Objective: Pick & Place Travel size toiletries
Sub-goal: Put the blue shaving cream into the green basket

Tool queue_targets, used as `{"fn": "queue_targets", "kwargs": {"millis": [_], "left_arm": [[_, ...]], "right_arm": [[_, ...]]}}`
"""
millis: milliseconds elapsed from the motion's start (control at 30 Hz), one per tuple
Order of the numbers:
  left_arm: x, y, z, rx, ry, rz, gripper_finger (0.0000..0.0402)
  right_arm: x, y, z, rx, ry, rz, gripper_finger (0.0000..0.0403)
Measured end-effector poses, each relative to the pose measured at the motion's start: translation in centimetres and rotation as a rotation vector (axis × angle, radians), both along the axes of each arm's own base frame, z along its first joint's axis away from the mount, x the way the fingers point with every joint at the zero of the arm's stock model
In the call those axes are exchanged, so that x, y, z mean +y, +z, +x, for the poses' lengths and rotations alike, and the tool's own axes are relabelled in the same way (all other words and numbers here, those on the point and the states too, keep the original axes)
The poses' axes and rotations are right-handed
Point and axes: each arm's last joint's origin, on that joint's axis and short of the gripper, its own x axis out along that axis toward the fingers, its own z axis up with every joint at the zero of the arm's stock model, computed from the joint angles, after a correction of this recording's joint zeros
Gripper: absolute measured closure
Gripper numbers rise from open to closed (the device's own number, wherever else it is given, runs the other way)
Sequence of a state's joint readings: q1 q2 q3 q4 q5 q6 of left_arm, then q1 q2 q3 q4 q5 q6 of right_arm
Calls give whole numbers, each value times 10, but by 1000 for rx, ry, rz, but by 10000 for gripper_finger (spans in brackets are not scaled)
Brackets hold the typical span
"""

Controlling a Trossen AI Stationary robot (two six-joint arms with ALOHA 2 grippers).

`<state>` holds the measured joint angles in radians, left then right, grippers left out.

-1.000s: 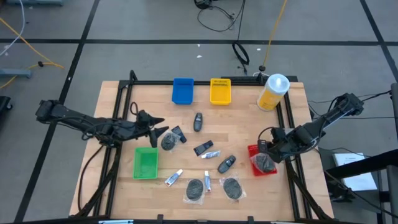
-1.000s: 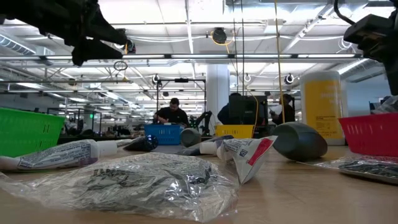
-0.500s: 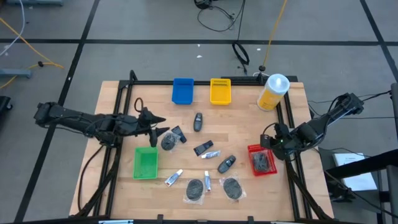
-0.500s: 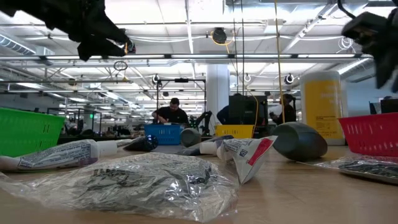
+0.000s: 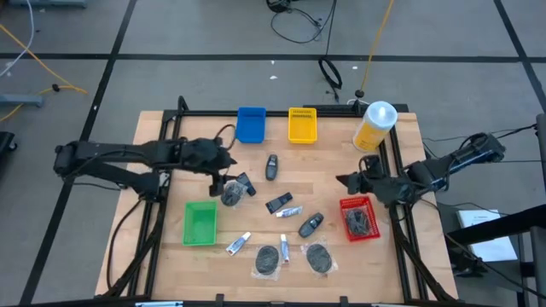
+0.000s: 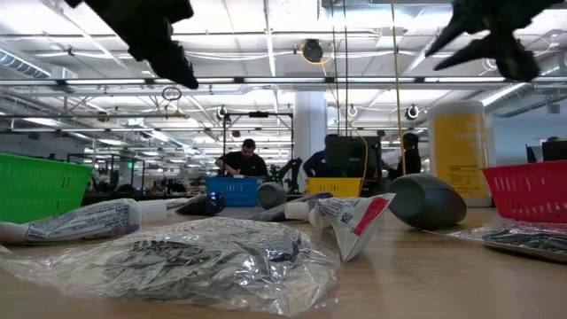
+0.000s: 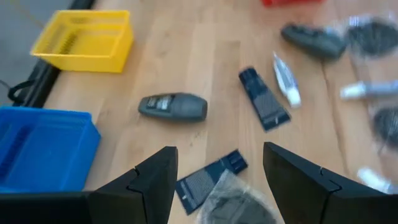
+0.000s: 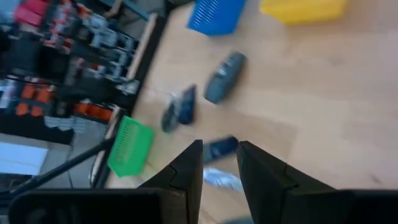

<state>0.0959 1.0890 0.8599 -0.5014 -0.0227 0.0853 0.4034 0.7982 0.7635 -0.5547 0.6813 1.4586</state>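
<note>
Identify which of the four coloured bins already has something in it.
The red bin, at the table's right edge just below the right gripper, holds a dark bagged item. The green, blue and yellow bins show nothing inside.

I see even, bright overhead light on the surface (image 5: 333, 170) with soft shadows; ceiling lamps (image 6: 266, 18) glare, both wrist views smear, and the near plastic bag (image 6: 195, 257) is blurred.

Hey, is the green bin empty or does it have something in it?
Empty. The high view shows only bare green floor inside the green bin; the toiletry tubes lie outside on the table.
</note>
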Motion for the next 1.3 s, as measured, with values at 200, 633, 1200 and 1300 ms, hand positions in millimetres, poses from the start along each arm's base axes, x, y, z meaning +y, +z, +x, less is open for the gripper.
{"fn": "queue_targets", "kwargs": {"millis": [200, 633, 1200, 1300], "left_arm": [[14, -13, 29, 85, -166, 34, 167], [10, -91, 71, 346, -506, 138, 167], [14, -145, 91, 452, -558, 139, 167], [16, -148, 91, 446, -570, 107, 169]], "right_arm": [[-9, 10, 9, -63, 5, -91, 312], [-20, 1, 13, -31, 2, -37, 312], [-24, -3, 13, -28, -31, -19, 312], [-24, -3, 13, -28, -31, -19, 312]]}}
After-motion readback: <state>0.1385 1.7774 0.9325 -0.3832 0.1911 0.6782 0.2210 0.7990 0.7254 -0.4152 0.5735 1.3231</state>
